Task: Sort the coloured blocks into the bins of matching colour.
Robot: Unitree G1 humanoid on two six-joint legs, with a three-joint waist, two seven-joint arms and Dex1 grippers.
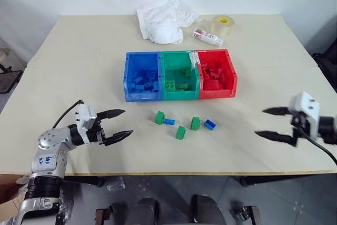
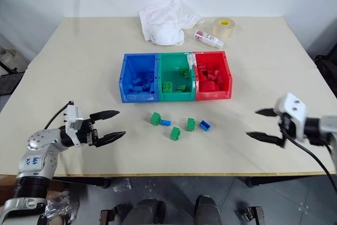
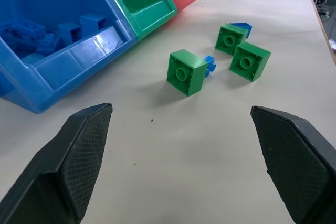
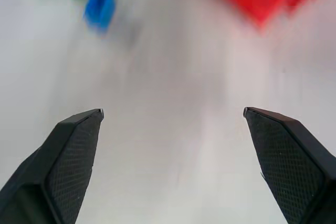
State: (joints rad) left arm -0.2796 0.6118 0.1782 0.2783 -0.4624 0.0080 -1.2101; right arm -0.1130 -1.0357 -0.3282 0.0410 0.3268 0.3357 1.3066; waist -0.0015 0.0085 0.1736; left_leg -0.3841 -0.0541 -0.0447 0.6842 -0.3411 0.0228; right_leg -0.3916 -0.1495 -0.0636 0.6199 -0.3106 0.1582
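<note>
Five loose blocks point(image 1: 181, 125), three green and two blue, lie on the bench point(image 1: 79, 77) just in front of the bins point(image 1: 179, 75). Left gripper point(image 1: 118, 124) and right gripper point(image 1: 269, 123) flank them, well apart, both spread and empty. Blocks inside the bins are partly hidden by the walls.

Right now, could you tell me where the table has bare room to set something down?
Bare: the wide stretches left of the blue bin and right of the red bin. Crowded: the loose blocks before the bins, and the cloth and tape roll behind.
</note>
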